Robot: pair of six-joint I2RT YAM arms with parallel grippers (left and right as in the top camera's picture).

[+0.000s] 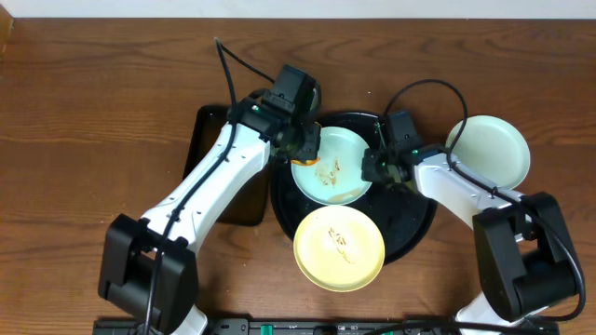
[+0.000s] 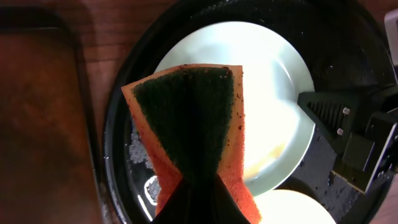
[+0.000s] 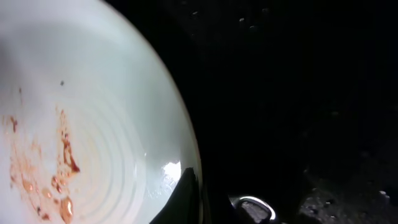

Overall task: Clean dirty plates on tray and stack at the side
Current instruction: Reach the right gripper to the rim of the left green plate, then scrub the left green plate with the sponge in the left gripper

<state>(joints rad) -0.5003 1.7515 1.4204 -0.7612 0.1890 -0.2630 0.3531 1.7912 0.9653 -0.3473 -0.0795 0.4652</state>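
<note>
A pale plate [image 3: 93, 112] smeared reddish-brown lies on the black tray [image 3: 298, 93].

Two white-and-black robot arms lean in over the brown wooden worktop [image 1: 93, 112]. The left arm [image 1: 209, 186] stretches diagonally forward and inward, and the left pincer [image 1: 305, 144] points down, clamped on a folded orange sponge with a dark green scouring face [image 2: 186, 118]. The right arm [image 1: 461, 191] bends back inward, and the right pincer [image 1: 375, 167] sits low, nipping the rim of a round light blue plate [image 1: 343, 149]
</note>
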